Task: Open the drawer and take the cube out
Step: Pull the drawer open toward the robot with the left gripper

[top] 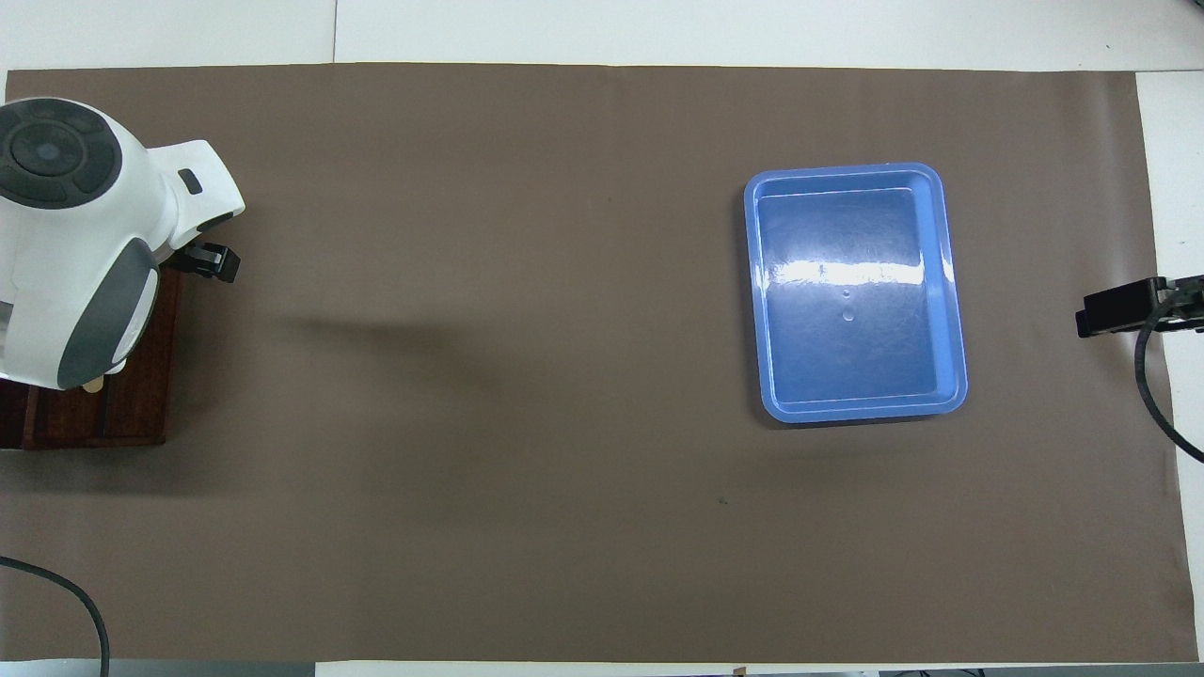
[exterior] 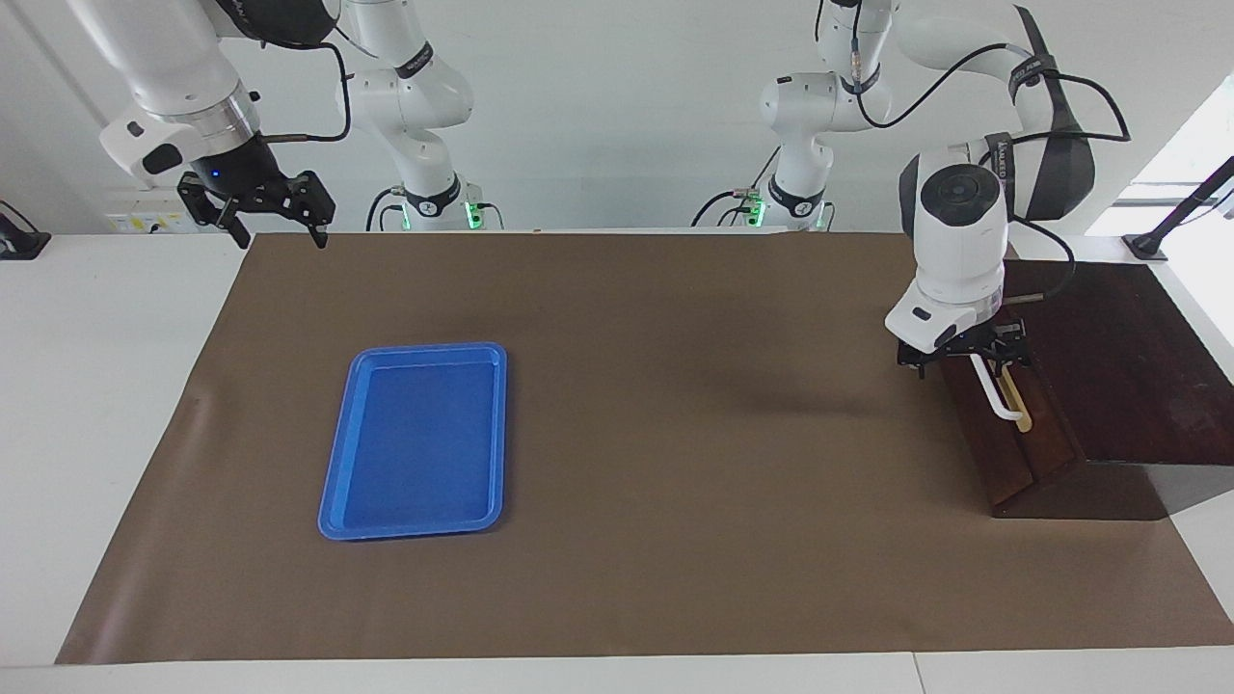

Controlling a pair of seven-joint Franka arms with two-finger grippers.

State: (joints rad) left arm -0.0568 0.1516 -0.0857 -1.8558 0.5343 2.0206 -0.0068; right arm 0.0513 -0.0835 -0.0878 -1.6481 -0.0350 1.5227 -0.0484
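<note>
The one dark cabinet (exterior: 1109, 366) sits at the left arm's end of the table, and the left gripper (exterior: 964, 355) is at the white handle (exterior: 998, 395) of its one drawer (exterior: 1012, 443); the fingers do not pinch it. If they only half hold it, they could slip off when pulling. One blue tray (exterior: 416, 440) lies toward the right arm's end, the right gripper (exterior: 273, 207) waits up high with fingers spread, and no cube shows.

No legible text or labels anywhere
</note>
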